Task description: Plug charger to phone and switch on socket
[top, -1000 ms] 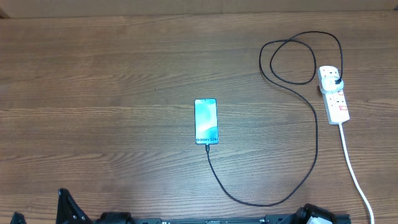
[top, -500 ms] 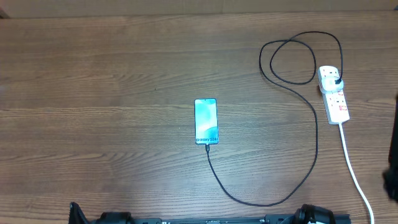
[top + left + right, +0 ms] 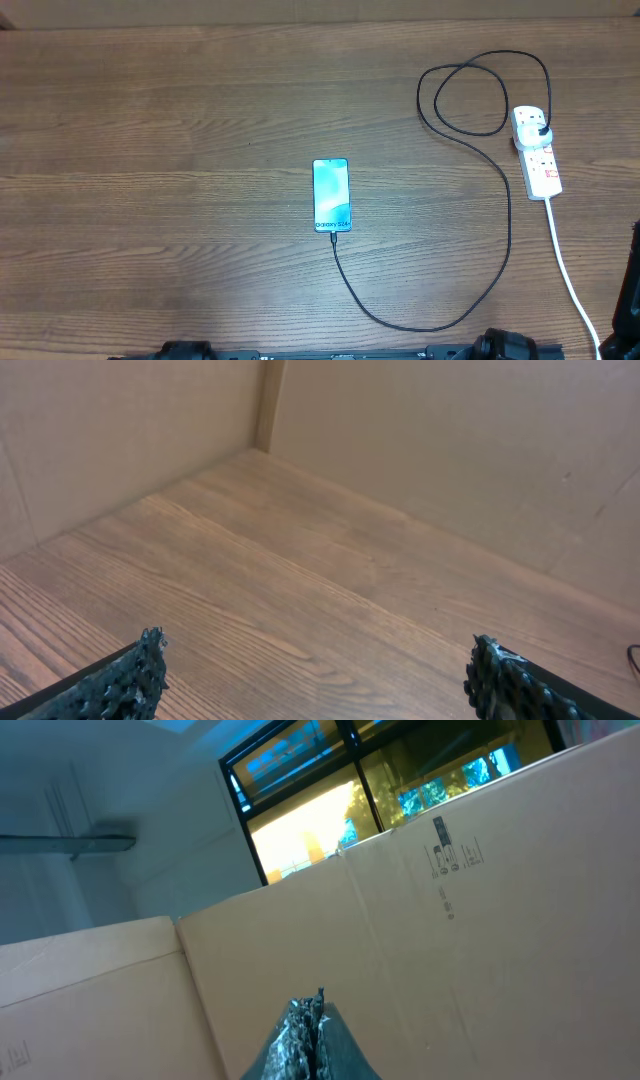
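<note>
1. Black ribbed left fingers (image 3: 125, 682) stand spread wide with nothing between them, above a bare stretch of wood-grain desk (image 3: 300, 590) backed by cardboard walls (image 3: 450, 450).
2. Pressed tip to tip, the right fingers (image 3: 312, 1025) carry nothing. Their camera tilts up at cardboard and a window (image 3: 300, 830), so none of the task's things shows in that view.
3. Seen from overhead, a dark shape at the frame edge, far to the right of the phone (image 3: 331, 195) and below it, appears to be the right arm (image 3: 630, 290).
4. Lit teal, the phone lies flat mid-desk. The charger (image 3: 505, 240) meets its lower edge at the connector tip (image 3: 335, 235), sweeps below and to the right of the phone, then loops up to the plug head (image 3: 543, 130).
5. That plug head sits in the far end of the socket (image 3: 540, 165), well to the right of the phone and a little above it. The white cord (image 3: 570, 270) trails from the strip down toward the arm.
6. Both cable ends look seated, and the red-marked switches are too small to read, but drawing the arms back is probably all that remains.
7. Possible trouble: an arm drawing back along the white cord could snag it and drag the strip, tugging the charger taut and pulling the connector tip out of the phone.
</note>
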You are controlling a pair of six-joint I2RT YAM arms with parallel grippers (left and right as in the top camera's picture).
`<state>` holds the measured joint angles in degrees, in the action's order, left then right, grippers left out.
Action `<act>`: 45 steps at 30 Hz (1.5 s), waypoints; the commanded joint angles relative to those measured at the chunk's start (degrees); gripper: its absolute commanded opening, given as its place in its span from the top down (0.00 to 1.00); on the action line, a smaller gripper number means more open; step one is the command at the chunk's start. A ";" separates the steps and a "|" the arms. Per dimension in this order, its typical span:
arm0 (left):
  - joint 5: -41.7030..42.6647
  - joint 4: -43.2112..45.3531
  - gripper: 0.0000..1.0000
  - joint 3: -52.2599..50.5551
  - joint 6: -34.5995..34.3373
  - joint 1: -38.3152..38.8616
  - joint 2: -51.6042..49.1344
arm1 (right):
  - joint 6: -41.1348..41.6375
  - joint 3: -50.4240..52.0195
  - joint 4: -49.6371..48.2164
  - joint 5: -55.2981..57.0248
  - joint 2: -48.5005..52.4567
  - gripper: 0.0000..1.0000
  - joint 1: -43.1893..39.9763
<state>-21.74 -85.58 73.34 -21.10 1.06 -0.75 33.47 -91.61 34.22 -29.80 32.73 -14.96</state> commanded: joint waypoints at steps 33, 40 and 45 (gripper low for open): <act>-0.72 0.07 0.01 0.31 -1.01 -0.72 0.50 | -22.29 0.33 -6.99 -6.78 -20.11 0.82 12.35; -0.72 0.04 0.00 0.31 -1.01 -0.72 0.50 | -24.98 0.50 -6.27 -0.50 -28.52 0.82 12.35; -0.72 0.04 0.01 0.31 -0.98 -0.72 0.50 | -25.16 -2.27 -3.41 3.30 -32.33 0.84 12.57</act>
<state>-21.74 -85.73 73.38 -21.10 0.97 -0.75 9.13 -92.09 29.32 -30.41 1.04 -2.90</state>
